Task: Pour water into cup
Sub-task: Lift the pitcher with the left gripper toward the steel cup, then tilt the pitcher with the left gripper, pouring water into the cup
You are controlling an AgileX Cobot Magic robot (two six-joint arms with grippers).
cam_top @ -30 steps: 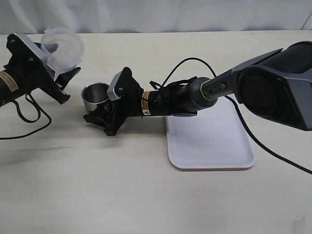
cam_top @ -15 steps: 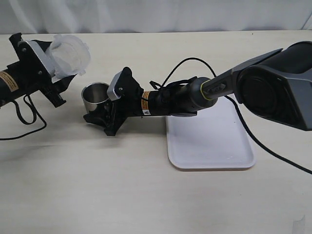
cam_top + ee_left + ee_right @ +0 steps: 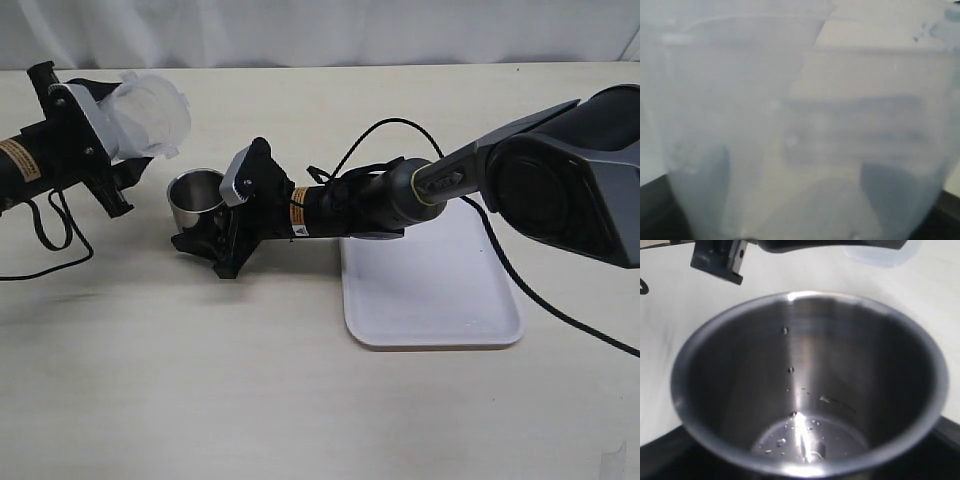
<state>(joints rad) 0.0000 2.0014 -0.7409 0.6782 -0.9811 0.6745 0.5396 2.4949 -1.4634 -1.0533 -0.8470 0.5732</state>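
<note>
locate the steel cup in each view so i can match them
Exterior view: the short cylindrical brushed-steel cup stands left of centre.
Left wrist view: not in it; a translucent plastic container fills the picture.
Right wrist view: the cup fills the picture.
Shared landmark: that container, upper left in exterior, beyond the rim in right wrist.

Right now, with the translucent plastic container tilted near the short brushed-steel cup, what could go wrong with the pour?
1. The translucent plastic container appears to hang off to one side of the short brushed-steel cup, not over its mouth, so water could land on the pale table.
2. The right gripper wraps the cup closely, so any splash could wet it.
</note>
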